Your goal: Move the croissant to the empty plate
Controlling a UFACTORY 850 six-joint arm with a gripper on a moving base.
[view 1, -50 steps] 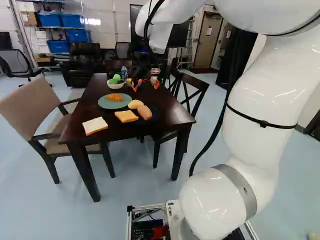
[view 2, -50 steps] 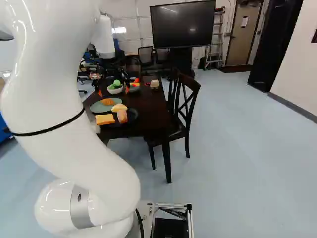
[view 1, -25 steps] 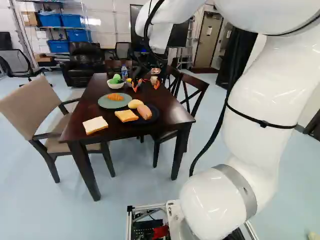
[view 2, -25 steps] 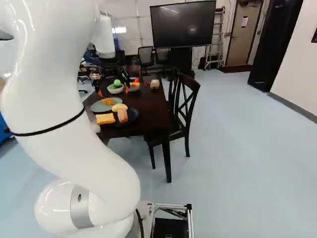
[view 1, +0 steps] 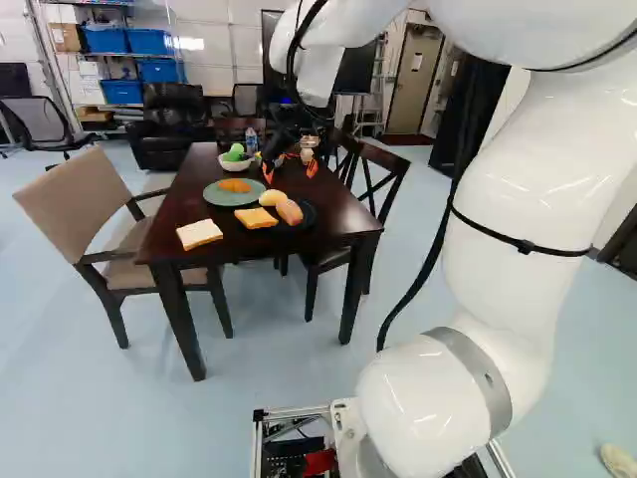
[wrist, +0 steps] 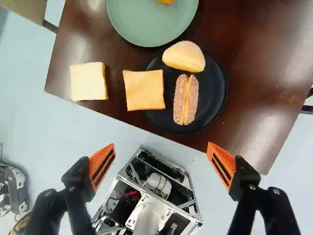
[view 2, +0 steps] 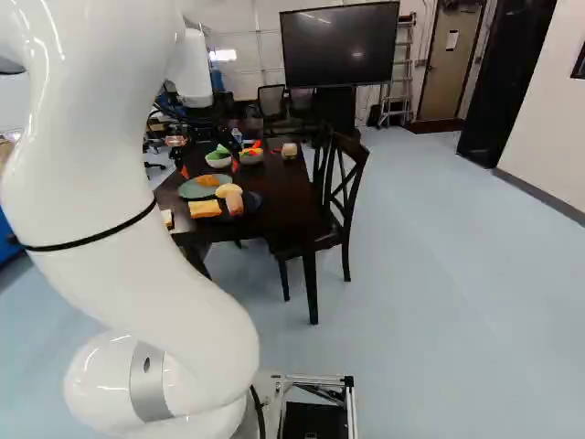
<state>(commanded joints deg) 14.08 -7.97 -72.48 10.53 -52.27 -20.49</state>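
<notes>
Well beyond the croissant (view 1: 235, 185), a door (view 2: 443, 87) bears an unreadable white sign (view 2: 452, 39).

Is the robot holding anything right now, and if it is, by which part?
Nothing is held. The claw is open, with no food between its orange pads; the croissant lies on the green plate.

Workshop-like room, blue storage bins (view 1: 151, 41) on shelving, ladder (view 2: 397, 73), smooth pale floor (view 2: 439, 274), wall-like screen (view 2: 338, 46)
</notes>
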